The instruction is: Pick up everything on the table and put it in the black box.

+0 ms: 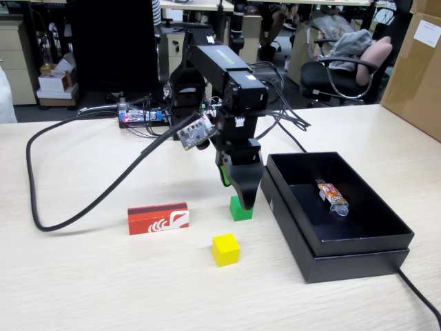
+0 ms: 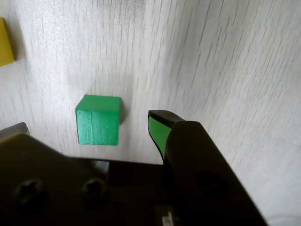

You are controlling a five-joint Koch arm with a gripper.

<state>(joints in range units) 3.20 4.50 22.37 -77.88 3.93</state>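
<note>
**Jaws open around the green cube on the counter**

In the fixed view the arm leaned down over the middle of the counter (image 1: 83, 289), and the gripper (image 1: 242, 201) was low, right at the green cube (image 1: 240, 209), which stood on the wood just left of the black box (image 1: 358, 256). The wrist view gave the closer look: the gripper (image 2: 87, 125) had its jaws released, not clamped on anything. The green-lined jaw stood just to the right of the green cube (image 2: 98, 120), with a thin strip of counter (image 2: 225, 56) between them, and only a small grey tip of the other jaw showed at the left edge. The cube rested flat on the counter.

The yellow cube (image 1: 225, 249) stood nearer to the camera in the fixed view, apart from the green one; in the wrist view only its edge (image 2: 5, 42) showed at the upper left. The red packet (image 1: 158, 218) with the white swirl stood on its long narrow edge to the left of both cubes. Inside the black box lay a small colourful wrapped item (image 1: 331, 196), near the middle of the floor.
</note>
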